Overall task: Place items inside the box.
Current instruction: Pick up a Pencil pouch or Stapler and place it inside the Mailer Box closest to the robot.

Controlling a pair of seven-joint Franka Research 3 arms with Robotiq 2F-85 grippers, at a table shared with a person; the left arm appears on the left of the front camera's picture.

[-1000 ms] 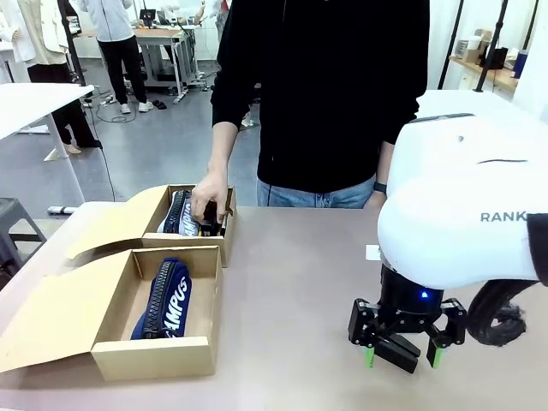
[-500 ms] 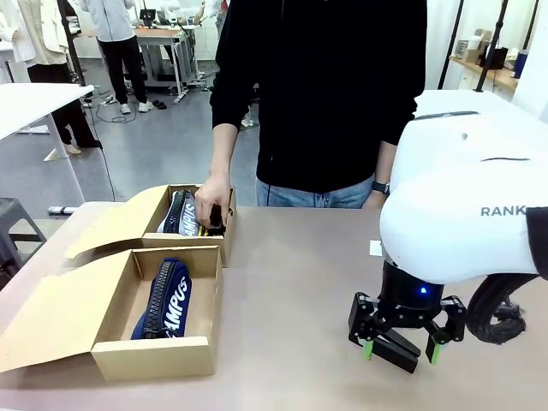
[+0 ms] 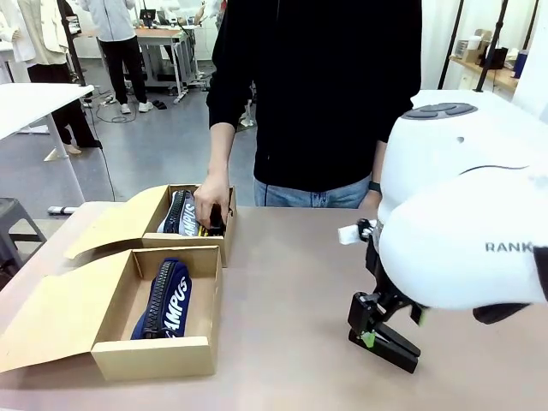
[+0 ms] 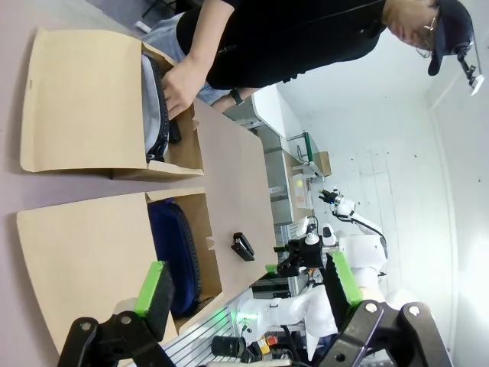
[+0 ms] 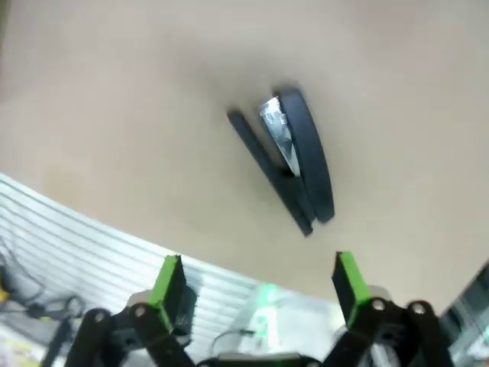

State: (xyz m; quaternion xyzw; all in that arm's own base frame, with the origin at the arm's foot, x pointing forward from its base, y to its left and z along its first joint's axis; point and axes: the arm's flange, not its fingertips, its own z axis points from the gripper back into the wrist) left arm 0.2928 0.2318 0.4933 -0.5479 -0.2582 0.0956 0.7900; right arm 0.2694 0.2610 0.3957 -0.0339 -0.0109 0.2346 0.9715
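Changing just now: the right gripper (image 5: 258, 264) has rolled about its wrist. From the front it now stands side-on with one green pad showing, where a moment ago both pads faced the camera. The arm's white bulk has also shifted a little.
Right gripper state: fingers spread wide and holding nothing, poised well above the table (image 3: 291, 291).
Black stapler (image 5: 294, 164): lies on the table close to its near edge, right of the middle, with its top arm sprung slightly up. It has not shifted. In the right wrist view it sits ahead of the fingers, touched by neither.
Meaning for the task: I judge the roll to be an alignment that brings the pads across the stapler's narrow sides. The pick is being set up and is not yet made.
Left gripper (image 4: 246, 264): fingers wide apart and empty, facing both boxes.
Near box (image 3: 154, 358): by the table's near left corner, lid flap laid out to the left, with a navy pouch (image 3: 164, 298) lettered CAMPUS inside.
Far box (image 3: 120, 223): against the far edge on the left, just behind the near box, with a second pouch (image 3: 180, 212) inside.
Person's hand (image 3: 210, 201): in the far box at its right end, sunk a little lower than a second ago. Something dark lies under the fingers, too hidden to name.
Left to do: the stapler is the one item seen lying outside a box, so it looks like the robot's next load.
Risk: it lies near the table's edge, and a skewed closing could nudge it rather than clamp it.
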